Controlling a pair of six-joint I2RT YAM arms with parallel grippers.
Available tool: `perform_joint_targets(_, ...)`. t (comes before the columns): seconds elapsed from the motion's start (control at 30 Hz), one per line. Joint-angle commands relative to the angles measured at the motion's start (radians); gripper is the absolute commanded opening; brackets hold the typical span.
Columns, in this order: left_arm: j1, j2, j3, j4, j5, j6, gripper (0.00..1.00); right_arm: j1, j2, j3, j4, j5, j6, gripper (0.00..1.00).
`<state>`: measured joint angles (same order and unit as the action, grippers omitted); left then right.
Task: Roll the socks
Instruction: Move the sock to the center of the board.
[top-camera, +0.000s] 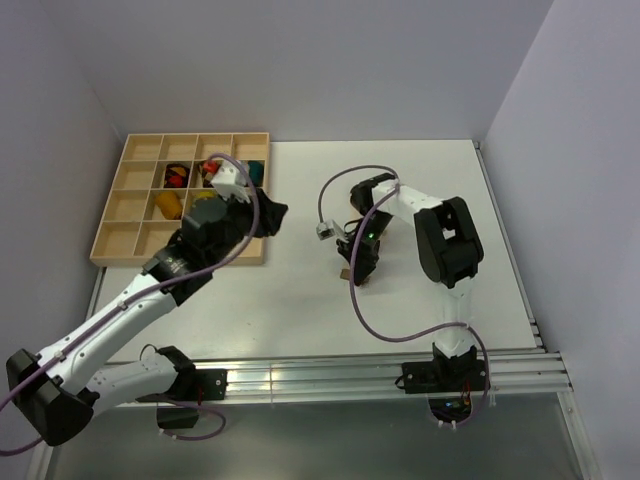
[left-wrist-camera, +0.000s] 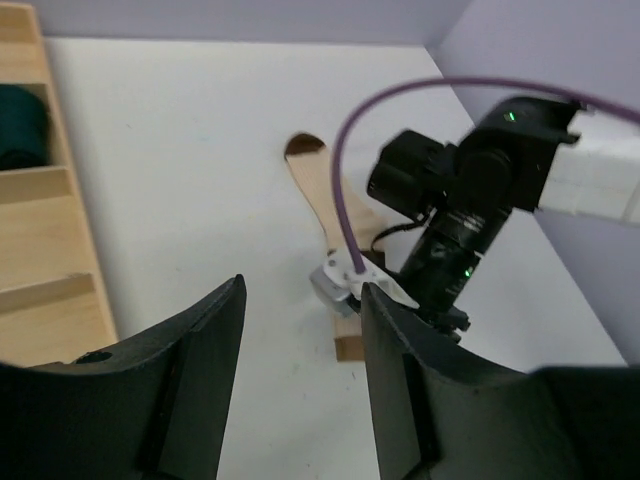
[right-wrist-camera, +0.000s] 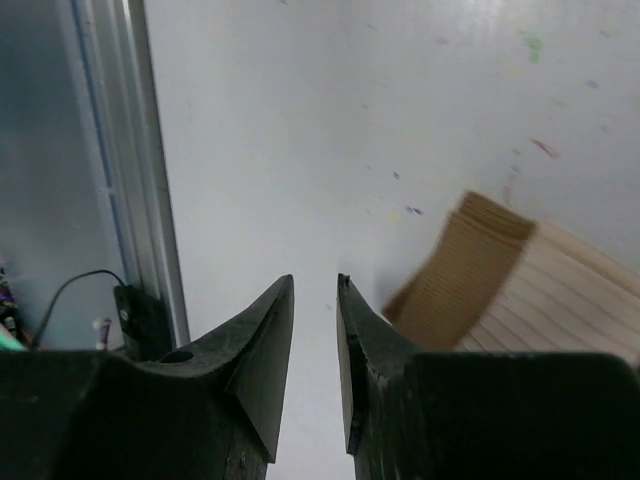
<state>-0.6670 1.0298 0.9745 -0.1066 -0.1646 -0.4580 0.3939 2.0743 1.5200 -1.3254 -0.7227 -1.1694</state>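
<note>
A pair of beige socks with brown ends lies on the table. The only other fabric is in the wooden tray (top-camera: 112, 235): an orange-yellow bundle (top-camera: 168, 204), a red-and-dark bundle (top-camera: 178, 176), a teal bundle (top-camera: 256, 172) (left-wrist-camera: 20, 125), and a yellow-and-red piece (top-camera: 210, 168) half hidden behind my left wrist. My left gripper (top-camera: 266, 216) (left-wrist-camera: 300, 310) hangs open and empty over the tray's right edge. My right gripper (top-camera: 358, 266) (right-wrist-camera: 316, 285) points down at mid-table, its jaws a narrow gap apart with nothing between them, just beside the near end of the flat socks.
The tray has several compartments, and some near ones hold nothing. The right arm's purple cable (left-wrist-camera: 345, 180) loops above the socks. A metal rail (top-camera: 330, 375) (right-wrist-camera: 140, 170) runs along the table's near edge. Walls close in on the left, back and right.
</note>
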Motion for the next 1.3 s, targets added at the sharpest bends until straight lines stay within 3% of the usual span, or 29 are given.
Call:
perform_joint_targets(0.0,-0.101,0.051,-0.080,0.128,-0.065,0.028,0.53,0.008,-0.063,-0.037,-0.048,-0.101,0.002,0.31)
perform_joint_targets(0.13,-0.224,0.087,-0.097,0.174,-0.148,0.054,0.55,0.005,-0.210,-0.157,0.217,0.009,0.245,0.50)
perform_joint_targets(0.33,-0.249,0.085,-0.085,0.200,-0.158,0.073,0.56,0.051,-0.348,-0.365,0.517,0.270,0.428,0.57)
perform_joint_targets(0.6,-0.249,0.030,-0.040,0.199,-0.170,0.096,0.57,0.100,-0.382,-0.475,0.765,0.440,0.550,0.62)
perform_joint_targets(1.13,-0.249,-0.010,0.016,0.169,-0.188,0.151,0.59,0.168,-0.462,-0.526,0.884,0.657,0.599,0.65)
perform_joint_targets(1.27,-0.249,0.001,0.029,0.163,-0.190,0.157,0.59,0.169,-0.419,-0.514,0.876,0.641,0.582,0.65)
